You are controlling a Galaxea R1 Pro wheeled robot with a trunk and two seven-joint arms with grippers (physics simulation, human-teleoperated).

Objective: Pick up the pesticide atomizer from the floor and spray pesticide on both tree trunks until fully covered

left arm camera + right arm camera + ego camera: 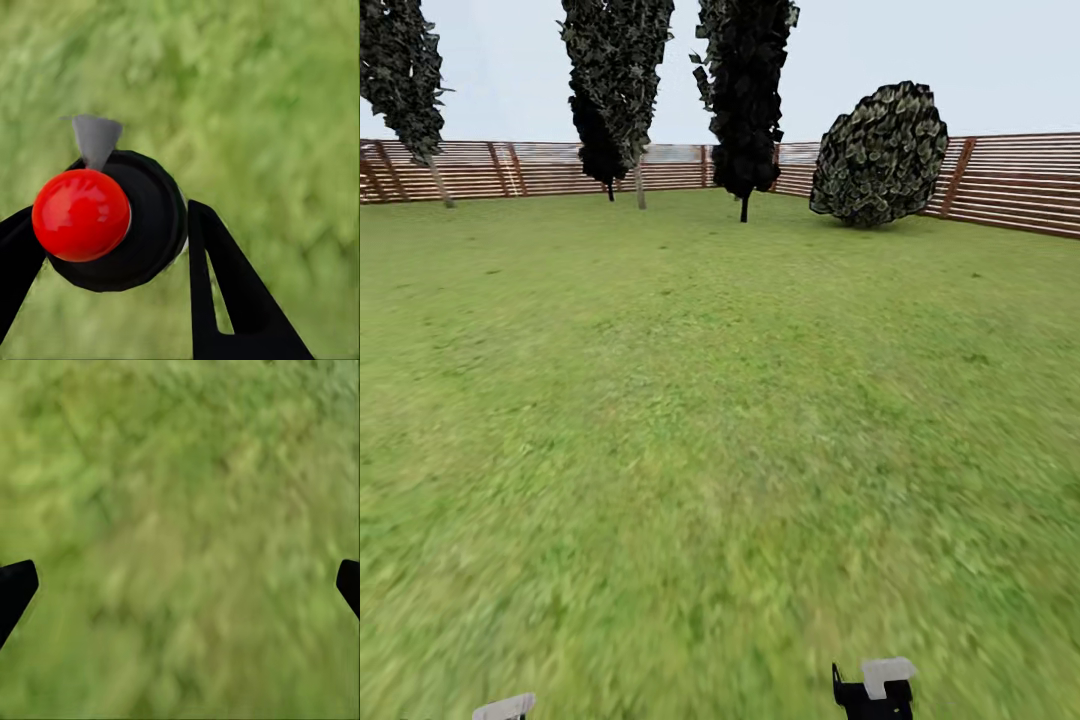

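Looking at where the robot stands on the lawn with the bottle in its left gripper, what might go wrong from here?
1. The pesticide atomizer sits between the left gripper's fingers with its red top towards the camera; a jolt while driving might shift it.
2. Ahead stand near-black narrow trees and a rounded bush by the fence; spraying one of those would be a mistake.

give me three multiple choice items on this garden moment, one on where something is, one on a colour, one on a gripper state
1. Where is the atomizer?
A. on the grass
B. between the left gripper's fingers
C. by the fence

2. What colour is the atomizer's top?
A. red
B. yellow
C. white

3. How is the right gripper?
A. shut on a bottle
B. shut, empty
C. open, empty

Answers:
1 B: the atomizer sits between the left gripper fingers.
2 A: its round top is glossy red.
3 C: the right gripper fingertips stand wide apart over lawn.
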